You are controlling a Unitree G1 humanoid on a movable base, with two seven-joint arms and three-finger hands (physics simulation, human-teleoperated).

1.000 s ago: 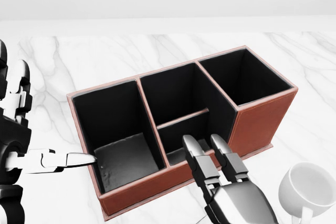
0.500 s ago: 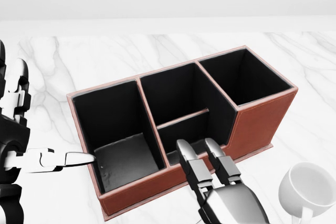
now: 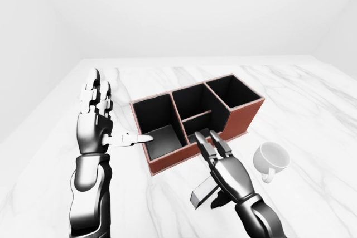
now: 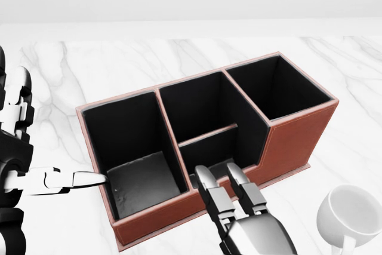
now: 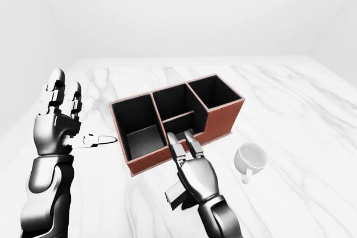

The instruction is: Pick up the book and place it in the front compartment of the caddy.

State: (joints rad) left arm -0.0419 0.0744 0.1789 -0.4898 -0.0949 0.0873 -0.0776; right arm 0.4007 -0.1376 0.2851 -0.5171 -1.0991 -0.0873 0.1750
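Observation:
The red-brown caddy (image 4: pixel 298 138) with black compartments stands on the marble table, at the middle of the head view. A white book with dark edges shows in the left-eye view, sticking out to the left from under the palm of my right hand (image 3: pixel 215 154). That hand's fingers (image 4: pixel 209 189) are stretched straight, and their tips reach the caddy's near wall. They are not curled round the book. My left hand (image 3: pixel 111 121) stands open to the left of the caddy with its fingers upright. Its thumb tip is at the caddy's left wall.
A white mug (image 3: pixel 271 157) stands upright to the right of my right hand, below the caddy's right end. The marble table (image 3: pixel 312 110) stretches wide on both sides, up to a pale wall at the top.
My right hand has slid down the head view and slightly left, drawing back from the caddy's near wall. The left hand and the caddy have stayed put.

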